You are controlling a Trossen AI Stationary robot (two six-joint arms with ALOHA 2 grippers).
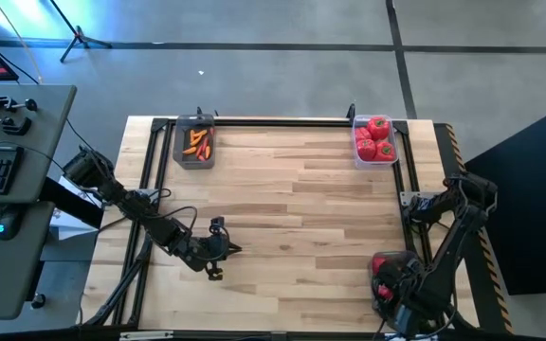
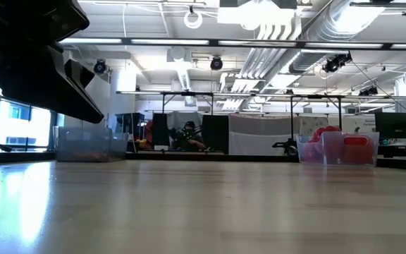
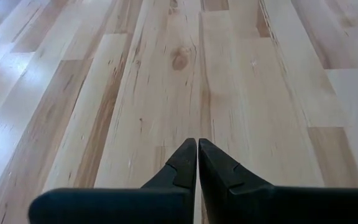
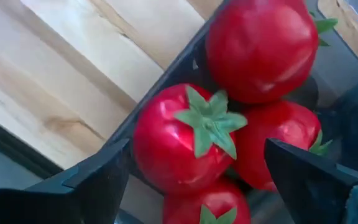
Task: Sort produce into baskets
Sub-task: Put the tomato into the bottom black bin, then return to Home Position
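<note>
Two dark grippers over pale wood plank table (image 1: 292, 208); produce sits in clear plastic tubs.
L gripper (image 3: 197, 152) clenched empty, low over bare planks near front-left. R gripper (image 4: 194, 165) spread wide at front-right corner, glossy red tomatoes w/ green tops (image 4: 188, 137) between its fingers, not gripped. Far-left tub (image 1: 195, 143) holds thin orange carrot pcs (image 1: 198, 144); far-right tub (image 1: 392, 152) holds red tomatoes (image 1: 373, 139).

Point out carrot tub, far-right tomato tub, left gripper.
carrot tub (image 1: 182, 154), high view, on its left wall.
tomato tub (image 1: 391, 152), high view, on its right wall.
left gripper (image 3: 197, 149), left wrist view, where the shut fingertips meet.
</note>
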